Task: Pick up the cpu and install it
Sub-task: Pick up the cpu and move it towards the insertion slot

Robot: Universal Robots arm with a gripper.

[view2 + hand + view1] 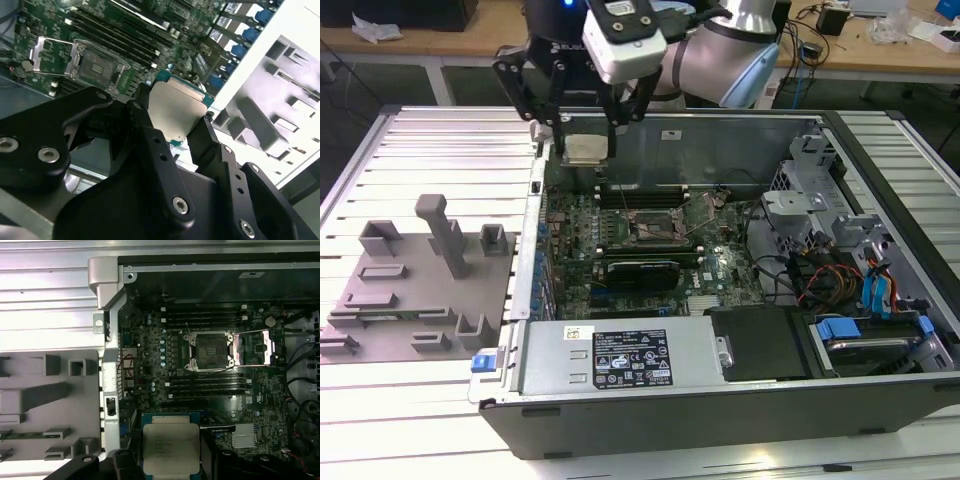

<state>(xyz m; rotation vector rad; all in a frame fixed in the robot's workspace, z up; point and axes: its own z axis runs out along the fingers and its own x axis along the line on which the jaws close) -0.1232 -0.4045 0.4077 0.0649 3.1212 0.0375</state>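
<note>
Holding the cpu (pixel 177 107) by two opposite edges, my tool (pixel 172 120) pinches it with the metal top facing the wrist cameras, probably to keep the contact side clear. The cpu hangs over the far corner of the open computer case (pixel 720 380), at the exterior view's left, well apart from the socket (pixel 209 351), whose cover plate is swung aside.

An open computer case (pixel 720 405) lies on the slatted metal desk (pixel 430 140), its green motherboard (pixel 575 235) exposed with a black expansion card (pixel 638 272) on it. Beside the case, toward the exterior view's left, lies a grey fixture plate (pixel 430 292) with upright blocks.
</note>
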